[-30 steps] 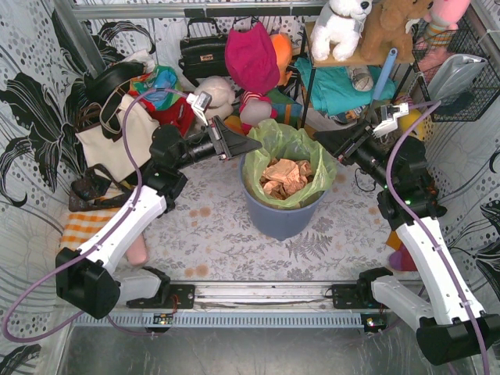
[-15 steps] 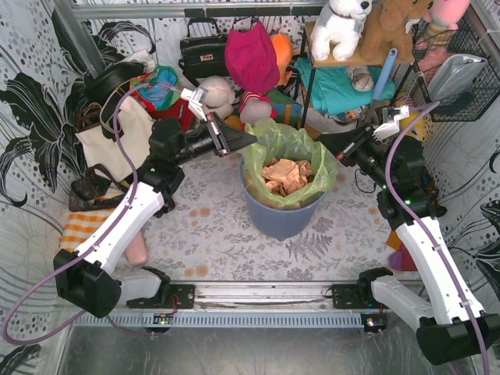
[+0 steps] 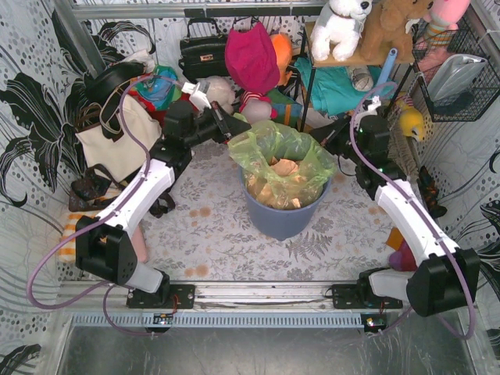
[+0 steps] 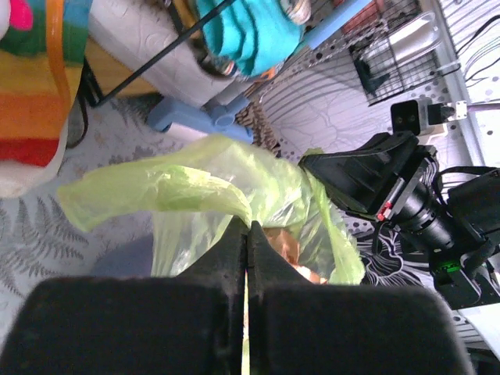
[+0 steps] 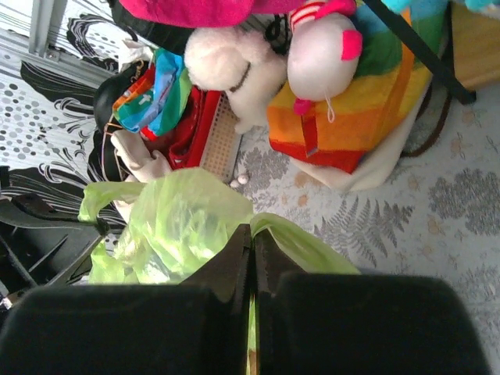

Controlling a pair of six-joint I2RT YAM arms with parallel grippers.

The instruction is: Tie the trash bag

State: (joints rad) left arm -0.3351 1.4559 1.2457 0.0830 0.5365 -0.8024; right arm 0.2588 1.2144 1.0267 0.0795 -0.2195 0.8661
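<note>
At the near edge the two arm bases sit bolted to the counter (image 3: 211, 234). Its fern-patterned cover runs up to a round blue-grey bin (image 3: 281, 217) standing roughly midway between the arms. The trash bag (image 3: 285, 152) lines that bin. Its thin green film puffs up above the rim, and crumpled paper (image 3: 283, 166) shows inside the mouth.

The left hand (image 3: 237, 136) reaches in from the left and is clamped fully shut on the bag's left edge. In its wrist view the fingers (image 4: 226, 258) press together with a flap of green film drawn out past them. The right hand (image 3: 331, 142) comes in from the opposite side, likewise fully closed on a pinch of the right edge. In its own view the film bunches just beyond the fingertips (image 5: 234, 258).

So the bag's mouth lies between the two hands, and the line from one pinch to the other runs left to right across the bin, over the paper. Neither hand is the nearer one, since each holds its own side.

The tie most likely calls for both flaps to be lifted clear of the rim, then drawn toward each other and crossed over the middle. The film looks thin and slick, so it could slip from a pinch or tear under a hard pull.

Beyond the bin, a white tote bag (image 3: 109, 141) leans at the far left. Plush toys (image 3: 340, 23) crowd a shelf (image 3: 355, 58) along the back wall.
</note>
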